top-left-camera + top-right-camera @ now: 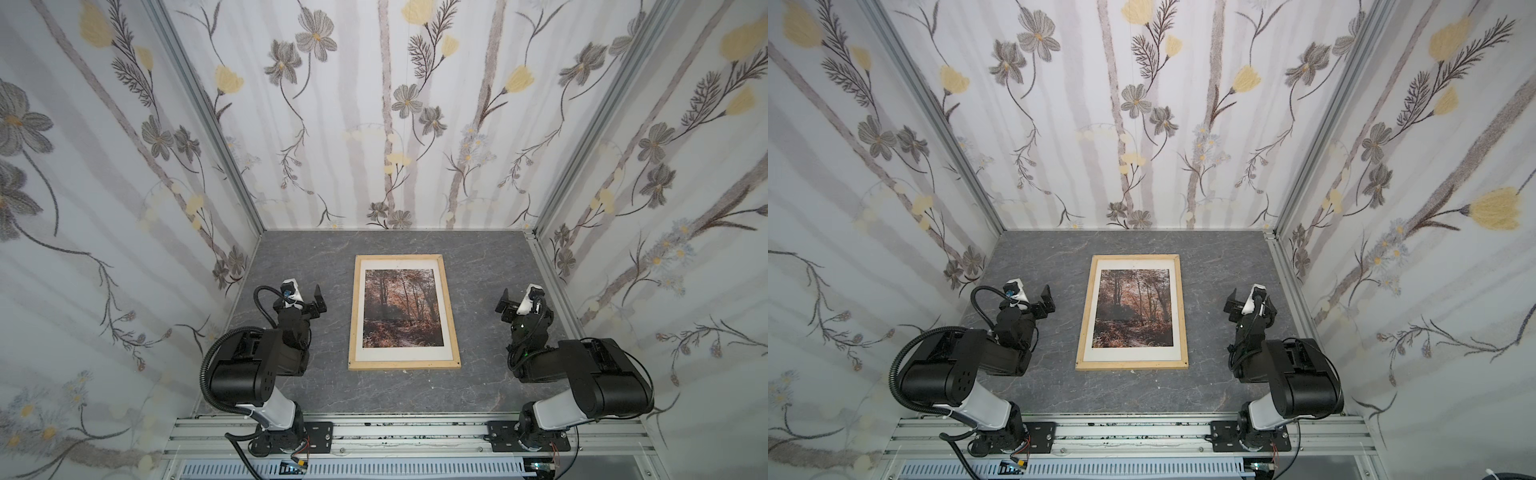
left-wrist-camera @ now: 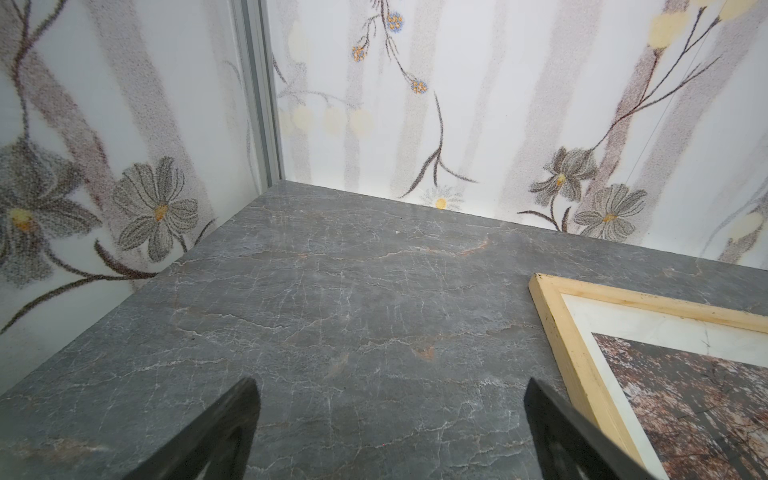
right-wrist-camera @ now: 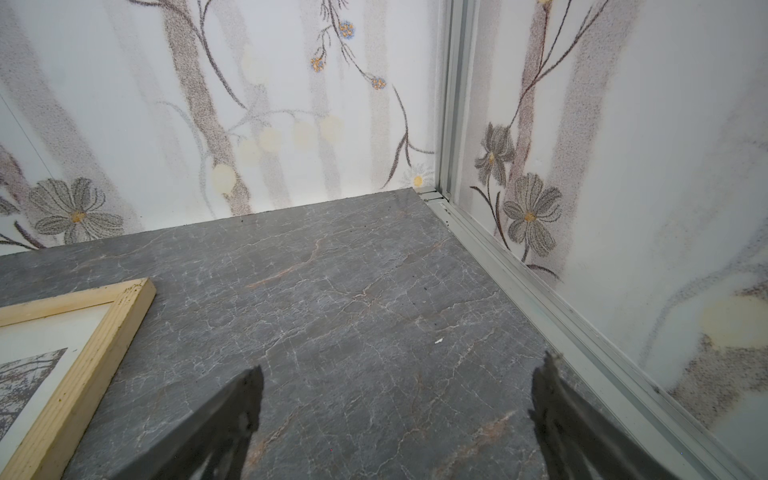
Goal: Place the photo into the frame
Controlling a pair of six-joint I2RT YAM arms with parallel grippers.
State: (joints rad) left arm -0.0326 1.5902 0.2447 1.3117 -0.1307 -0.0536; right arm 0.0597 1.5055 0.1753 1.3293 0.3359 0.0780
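Two tools (image 1: 319, 302) (image 1: 504, 305) agape; one photo (image 1: 400, 307), one frame (image 1: 403, 365).

In the left wrist view the frame (image 2: 582, 365) and photo (image 2: 685, 399) run off the picture's edges, and only one corner shows. The left gripper (image 2: 390, 390) shows just its dark fingertips (image 2: 237, 419); the rest is cut off. The right wrist view likewise cuts the frame (image 3: 83, 365) to one corner. There the right gripper (image 3: 399, 386) shows only blurred fingertips (image 3: 241, 411). A white speck (image 3: 438, 341) on the table (image 3: 374, 291) is too small to tell.
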